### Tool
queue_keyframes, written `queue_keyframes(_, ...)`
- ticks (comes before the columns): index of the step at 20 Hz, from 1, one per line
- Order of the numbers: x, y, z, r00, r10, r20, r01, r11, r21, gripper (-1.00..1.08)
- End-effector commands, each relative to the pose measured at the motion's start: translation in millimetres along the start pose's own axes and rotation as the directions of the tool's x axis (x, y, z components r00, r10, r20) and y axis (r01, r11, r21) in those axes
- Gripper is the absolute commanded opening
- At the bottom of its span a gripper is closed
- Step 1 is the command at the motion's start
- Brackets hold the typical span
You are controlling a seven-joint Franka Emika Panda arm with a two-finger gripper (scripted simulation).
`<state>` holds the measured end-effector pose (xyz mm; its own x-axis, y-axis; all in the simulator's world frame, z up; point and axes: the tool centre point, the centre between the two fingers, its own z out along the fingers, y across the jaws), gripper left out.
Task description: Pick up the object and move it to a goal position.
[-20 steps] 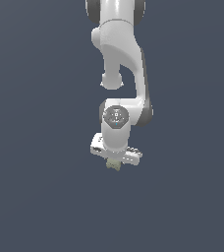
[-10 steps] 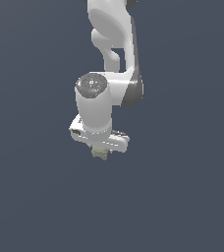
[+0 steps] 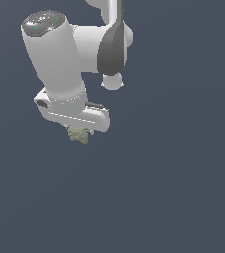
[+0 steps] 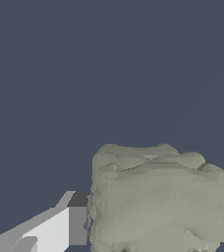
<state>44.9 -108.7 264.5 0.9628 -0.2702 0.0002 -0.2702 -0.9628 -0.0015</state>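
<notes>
Knobbly olive lump (image 3: 79, 135) in white pincer (image 3: 80, 132)

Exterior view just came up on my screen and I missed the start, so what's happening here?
A white Franka arm is carrying the object, a small knobbly olive-green lump, in its gripper. The lump pokes out just beneath the white hand. In the wrist view it fills the space beside one finger, which presses against its side. All around is plain dark background, and no goal marker shows.
</notes>
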Motion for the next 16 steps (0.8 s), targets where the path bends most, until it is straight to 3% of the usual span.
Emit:
queue_keyframes(1, 1.1, 16.1, -26.0, 1.0, 0.0, 0.001, 0.0, 1.0, 0.0, -1.0)
queue_keyframes(16, 13.7, 92.7, -151.5, 1.0, -0.001, 0.0, 0.001, 1.0, -0.001, -1.0)
